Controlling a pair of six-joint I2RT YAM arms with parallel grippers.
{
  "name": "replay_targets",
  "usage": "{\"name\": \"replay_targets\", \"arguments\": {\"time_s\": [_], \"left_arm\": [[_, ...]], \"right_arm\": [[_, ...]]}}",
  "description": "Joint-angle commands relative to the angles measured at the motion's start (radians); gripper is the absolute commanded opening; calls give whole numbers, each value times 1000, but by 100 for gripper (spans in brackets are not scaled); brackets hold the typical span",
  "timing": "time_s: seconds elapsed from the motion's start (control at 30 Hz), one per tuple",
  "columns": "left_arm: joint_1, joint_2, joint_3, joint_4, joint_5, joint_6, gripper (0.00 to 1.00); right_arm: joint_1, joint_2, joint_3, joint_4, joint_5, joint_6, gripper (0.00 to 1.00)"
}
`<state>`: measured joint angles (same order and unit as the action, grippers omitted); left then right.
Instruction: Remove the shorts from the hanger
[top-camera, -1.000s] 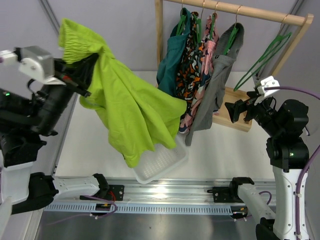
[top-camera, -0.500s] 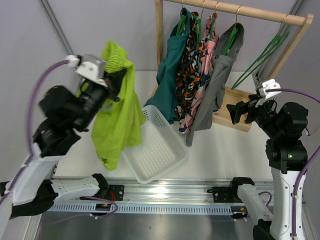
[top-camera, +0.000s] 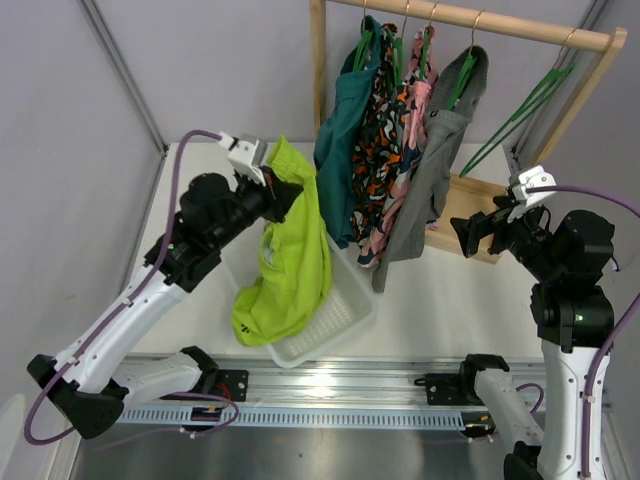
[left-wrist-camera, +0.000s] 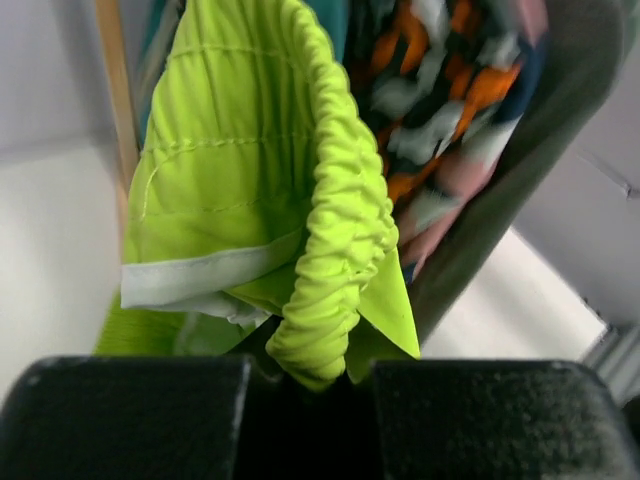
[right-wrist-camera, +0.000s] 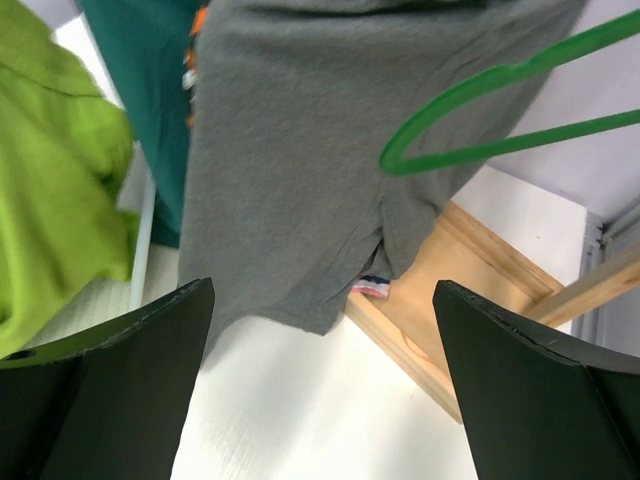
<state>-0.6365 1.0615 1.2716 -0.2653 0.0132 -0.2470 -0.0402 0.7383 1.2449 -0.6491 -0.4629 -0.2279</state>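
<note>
Bright, even light is falling from above, casting faint shadows on the table (top-camera: 450, 300). Left wrist view: shorts (left-wrist-camera: 240, 170) are showing sharp, patterned garments (left-wrist-camera: 450, 110) at upper right are blurring.

Seen past the right gripper's (right-wrist-camera: 320, 310) spread fingers, a gray garment (right-wrist-camera: 300, 150) hangs beside an empty green hanger (right-wrist-camera: 530, 140). Lime-green shorts (right-wrist-camera: 50, 200) hang at left, perhaps over a white basket rim (right-wrist-camera: 140, 250).
</note>
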Motion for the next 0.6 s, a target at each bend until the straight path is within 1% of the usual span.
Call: {"name": "replay_targets", "arguments": {"time_s": [0.0,0.03,0.07,0.1,0.13,0.17,0.2,0.23,0.27,0.3,0.37,0.4,0.47,0.5,0.53,0.57], "left_arm": [[17,-27,-167,97,82,-136,0],[17,-55,-201,95,67,-162,0],[17,-70,-269,94,57,-178,0],[18,-90,-344,86,47,-196,0],[18,-128,-377,84,33,-225,0],[18,-144,-462,78,22,-241,0],[18,-161,-486,66,11,-256,1],[18,-191,-506,46,2,-277,16],[18,-204,-541,40,2,-285,28],[18,-215,-564,35,4,-288,49],[18,-241,-584,31,7,-298,66],[18,-245,-584,26,7,-296,81],[18,-264,-568,3,-5,-281,92],[18,-273,-542,-5,-9,-259,99],[18,-281,-529,-14,-9,-246,99],[18,-291,-516,-31,-50,-227,99]], "right_arm": [[-4,-17,14,-47,-115,-106,99],[-6,-26,19,-76,-179,-125,99],[-4,-28,22,-87,-204,-136,99],[-6,-28,33,-95,-223,-140,99],[-6,-21,40,-107,-246,-137,99],[-6,-16,47,-107,-255,-130,99],[-4,-8,54,-107,-261,-122,100],[-6,10,77,-104,-276,-99,99],[-4,24,91,-103,-286,-85,100],[-4,36,105,-98,-293,-68,100],[-4,85,160,-83,-310,-1,99],[-4,104,183,-80,-315,22,99],[-4,174,272,-66,-327,97,99],[-4,200,303,-57,-332,123,99],[-4,226,371,-54,-333,154,98],[-3,255,405,-47,-326,220,97]]}}
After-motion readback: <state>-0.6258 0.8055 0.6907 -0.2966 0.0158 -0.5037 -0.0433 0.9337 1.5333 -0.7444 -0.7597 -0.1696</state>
